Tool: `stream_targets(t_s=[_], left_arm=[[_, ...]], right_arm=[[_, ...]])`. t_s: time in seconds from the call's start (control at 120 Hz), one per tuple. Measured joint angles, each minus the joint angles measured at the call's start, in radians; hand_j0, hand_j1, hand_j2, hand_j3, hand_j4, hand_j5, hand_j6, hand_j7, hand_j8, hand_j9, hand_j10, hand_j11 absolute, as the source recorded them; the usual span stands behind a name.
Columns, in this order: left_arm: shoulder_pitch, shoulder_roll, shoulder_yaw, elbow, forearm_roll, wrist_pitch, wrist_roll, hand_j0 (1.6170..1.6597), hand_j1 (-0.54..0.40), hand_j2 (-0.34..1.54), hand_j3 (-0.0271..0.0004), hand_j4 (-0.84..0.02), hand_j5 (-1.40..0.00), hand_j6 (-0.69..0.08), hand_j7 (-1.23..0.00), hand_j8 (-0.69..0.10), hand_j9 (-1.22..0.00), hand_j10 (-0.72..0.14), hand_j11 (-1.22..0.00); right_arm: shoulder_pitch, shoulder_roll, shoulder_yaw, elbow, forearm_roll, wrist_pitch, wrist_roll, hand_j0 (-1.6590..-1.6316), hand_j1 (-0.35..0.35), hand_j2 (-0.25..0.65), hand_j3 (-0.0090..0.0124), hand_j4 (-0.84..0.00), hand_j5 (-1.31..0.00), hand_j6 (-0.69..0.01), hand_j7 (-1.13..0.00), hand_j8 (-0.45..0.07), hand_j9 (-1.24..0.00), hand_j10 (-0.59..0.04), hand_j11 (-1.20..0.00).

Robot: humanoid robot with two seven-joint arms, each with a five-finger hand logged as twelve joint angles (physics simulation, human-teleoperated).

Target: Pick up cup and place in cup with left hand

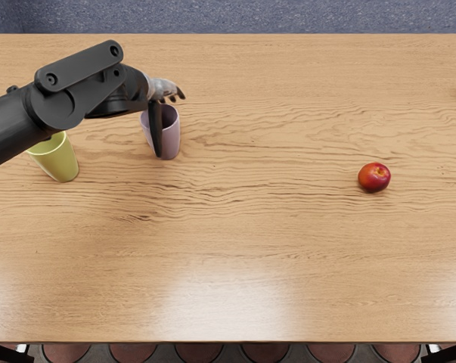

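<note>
On the wood-grained table (pixel 250 242) stands a smooth lilac cup (pixel 171 141), narrowing toward its base. By its far rim, the left hand (pixel 163 89) has loosely extended fingers, grasping nothing. Left of the lilac cup is a yellow-green cup (pixel 58 161), partly hidden.

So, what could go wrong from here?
The robot hand appears close to the far rim of the purple cup, so a slight misjudgment might tip it. The left arm passes over the yellow-green cup, partly hiding its rim, and could knock it if lowered.
</note>
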Motion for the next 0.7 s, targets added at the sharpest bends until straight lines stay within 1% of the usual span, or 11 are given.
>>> stream_targets(t_s=[0.125,0.383,0.425,0.467,0.508,0.533,0.542,0.55,0.7], left_arm=[[0.000,0.000,0.009,0.001,-0.001,-0.001,0.001,1.6581,0.183,0.03,0.0000,-0.141,-0.18,-0.142,-0.18,-0.142,-0.18,-0.141,-0.18],[-0.002,0.000,0.016,0.017,-0.007,-0.010,0.001,1.6581,0.085,0.05,0.0000,-0.223,-0.29,-0.224,-0.29,-0.223,-0.29,-0.222,-0.29],[-0.002,0.000,0.016,0.018,-0.010,-0.011,0.001,1.6580,0.073,0.05,0.0000,-0.237,-0.30,-0.238,-0.30,-0.261,-0.30,-0.235,-0.30],[-0.002,-0.001,0.016,0.018,-0.012,-0.012,0.000,1.6580,0.062,0.05,0.0000,-0.250,-0.31,-0.274,-0.31,-0.291,-0.31,-0.246,-0.31],[-0.002,-0.002,0.016,0.018,-0.013,-0.013,0.000,1.6580,0.051,0.05,0.0000,-0.258,-0.32,-0.292,-0.32,-0.300,-0.33,-0.254,-0.33],[-0.002,-0.001,0.016,0.018,-0.013,-0.012,0.000,1.6580,0.043,0.05,0.0000,-0.266,-0.33,-0.318,-0.33,-0.317,-0.34,-0.262,-0.33],[-0.002,-0.001,0.016,0.018,-0.012,-0.012,0.000,1.6580,0.040,0.05,0.0000,-0.270,-0.33,-0.348,-0.33,-0.328,-0.34,-0.264,-0.34],[-0.002,-0.001,0.016,0.018,-0.013,-0.012,0.000,1.6580,0.037,0.05,0.0000,-0.272,-0.34,-0.349,-0.34,-0.332,-0.34,-0.267,-0.34],[-0.002,0.000,0.017,0.019,-0.014,-0.013,0.000,1.6580,-0.010,0.06,0.0000,-0.314,-0.39,-0.381,-0.39,-0.335,-0.39,-0.309,-0.39]], right_arm=[[0.000,0.000,0.000,0.000,0.000,0.000,0.000,-1.6581,-0.312,-0.006,0.0000,-0.031,-0.04,-0.031,-0.04,-0.031,-0.04,-0.031,-0.04],[0.000,0.000,0.000,0.000,0.000,0.000,0.000,-1.6581,-0.312,-0.006,0.0000,-0.031,-0.04,-0.031,-0.04,-0.031,-0.04,-0.031,-0.04],[0.000,0.000,0.000,0.000,0.000,0.000,0.000,-1.6581,-0.312,-0.006,0.0000,-0.031,-0.04,-0.031,-0.04,-0.031,-0.04,-0.031,-0.04],[0.000,0.000,0.000,-0.001,0.000,0.000,0.000,-1.6581,-0.312,-0.006,0.0000,-0.031,-0.04,-0.031,-0.04,-0.031,-0.04,-0.031,-0.04],[0.000,0.000,0.000,-0.001,0.000,0.000,0.000,-1.6581,-0.312,-0.006,0.0000,-0.031,-0.04,-0.031,-0.04,-0.031,-0.04,-0.031,-0.04],[0.000,0.000,0.000,-0.001,0.000,0.000,0.000,-1.6581,-0.312,-0.006,0.0000,-0.031,-0.04,-0.031,-0.04,-0.031,-0.04,-0.031,-0.04],[0.000,0.000,0.000,-0.001,0.000,0.000,0.000,-1.6581,-0.312,-0.006,0.0000,-0.031,-0.04,-0.031,-0.04,-0.031,-0.04,-0.031,-0.04],[0.000,0.000,0.000,-0.001,0.000,0.000,0.000,-1.6581,-0.312,-0.006,0.0000,-0.031,-0.04,-0.031,-0.04,-0.031,-0.04,-0.031,-0.04],[0.000,0.000,0.000,-0.002,0.000,0.000,0.000,-1.6581,-0.312,-0.006,0.0000,-0.031,-0.04,-0.031,-0.04,-0.031,-0.04,-0.031,-0.04]])
